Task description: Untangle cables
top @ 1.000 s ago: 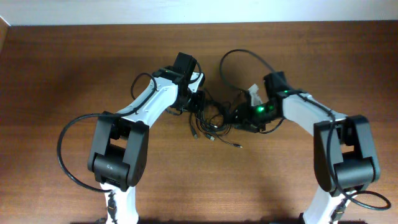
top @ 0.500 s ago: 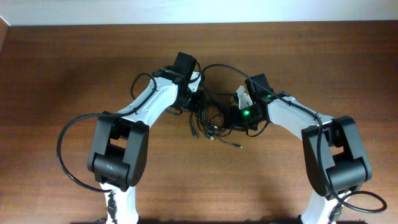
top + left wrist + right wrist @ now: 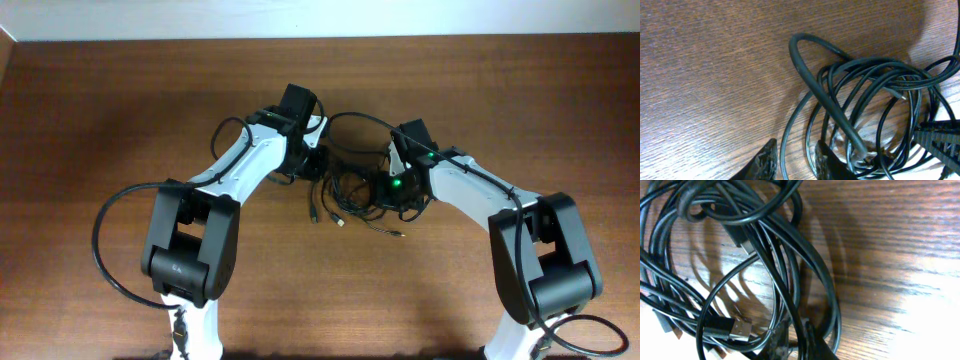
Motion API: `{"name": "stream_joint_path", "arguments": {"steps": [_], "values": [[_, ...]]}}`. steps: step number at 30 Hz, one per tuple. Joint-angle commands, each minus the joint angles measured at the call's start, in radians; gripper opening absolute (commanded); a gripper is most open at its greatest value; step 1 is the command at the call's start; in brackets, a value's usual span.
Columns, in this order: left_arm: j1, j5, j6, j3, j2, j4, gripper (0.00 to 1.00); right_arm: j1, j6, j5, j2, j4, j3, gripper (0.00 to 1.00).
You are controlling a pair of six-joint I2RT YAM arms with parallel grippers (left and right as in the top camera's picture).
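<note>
The cables [image 3: 350,193] lie as a tangle of thin black loops on the brown table between my two arms, with small plug ends trailing towards the front. My left gripper [image 3: 315,168] is at the tangle's left edge. In the left wrist view its jaws [image 3: 796,161] stand apart with one thin strand [image 3: 790,142] running loosely between them. My right gripper [image 3: 383,188] is at the tangle's right side. In the right wrist view it [image 3: 794,342] is shut on a black strand, next to a silver USB plug [image 3: 740,328].
A wide cable loop [image 3: 355,118] arches behind the tangle between the two wrists. Three plug ends lie in front of the pile. Each arm's own thick black cable [image 3: 100,235] curves beside its base. The table's far edge [image 3: 320,40] meets a pale wall.
The right arm swung left into the tangle and its jaws closed on a strand. The back loop dropped lower and shifted left. The left jaws narrowed a little.
</note>
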Motion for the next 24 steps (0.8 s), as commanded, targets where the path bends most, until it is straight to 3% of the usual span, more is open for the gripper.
{"name": "stream_joint_path", "arguments": {"steps": [1, 6, 9, 12, 14, 20, 24], "values": [[0.004, 0.000, 0.002, 0.008, 0.011, 0.002, 0.28, -0.030, -0.013, 0.142, 0.014, -0.157, 0.000, 0.15], [0.016, 0.000, -0.010, 0.008, 0.011, 0.002, 0.30, -0.143, -0.062, 0.143, 0.014, -0.513, 0.134, 0.29], [0.048, 0.001, -0.059, 0.008, 0.011, -0.007, 0.35, -0.148, -0.250, -0.020, 0.014, -0.561, 0.195, 0.37], [0.089, 0.016, -0.099, 0.008, 0.011, -0.022, 0.38, -0.147, -0.350, -0.259, 0.014, -0.528, 0.229, 0.48], [0.095, 0.038, -0.099, 0.008, 0.011, -0.021, 0.41, -0.138, -0.348, -0.305, 0.014, -0.458, 0.229, 0.52], [0.095, 0.037, -0.098, 0.008, 0.011, -0.021, 0.44, 0.009, -0.294, -0.277, 0.014, -0.261, 0.228, 0.62], [0.095, 0.037, -0.098, 0.008, 0.011, -0.021, 0.45, 0.106, -0.287, -0.092, 0.014, -0.192, 0.216, 0.63]]}}
